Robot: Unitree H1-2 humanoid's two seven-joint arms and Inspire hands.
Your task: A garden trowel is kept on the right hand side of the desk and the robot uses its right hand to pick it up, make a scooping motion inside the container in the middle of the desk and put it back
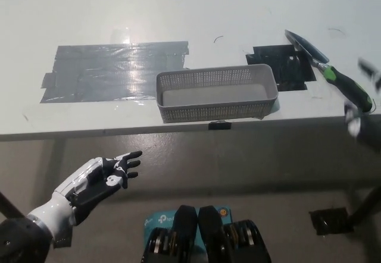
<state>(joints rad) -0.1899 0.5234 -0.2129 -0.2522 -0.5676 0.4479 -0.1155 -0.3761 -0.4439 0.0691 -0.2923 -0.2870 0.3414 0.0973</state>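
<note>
My right hand [355, 121] shows only as dark and pale smears at the right edge of the view, close to the butt of the trowel's handle. I cannot tell whether it is spread or closed, or whether it touches the handle at all. The garden trowel [345, 84] lies on the counter [178, 13] at the far right. Its blade points away at the corner of a black tape patch [283, 66], and its green-and-black handle angles toward the front corner. The mesh container [217, 93] sits in the middle, close to the front edge and apart from the trowel. My left hand [107, 177] rests low at the left, below the counter's edge, fingers apart and holding nothing.

The handle's end lies near the counter's corner, so I think a glancing touch could spin the trowel or knock it off. A hold taken only at the butt might let the blade droop. The container looks light, and scooping could push it over the front edge.

Most of my right hand is cut off by the frame. The near inner wall of the container is hidden.
</note>
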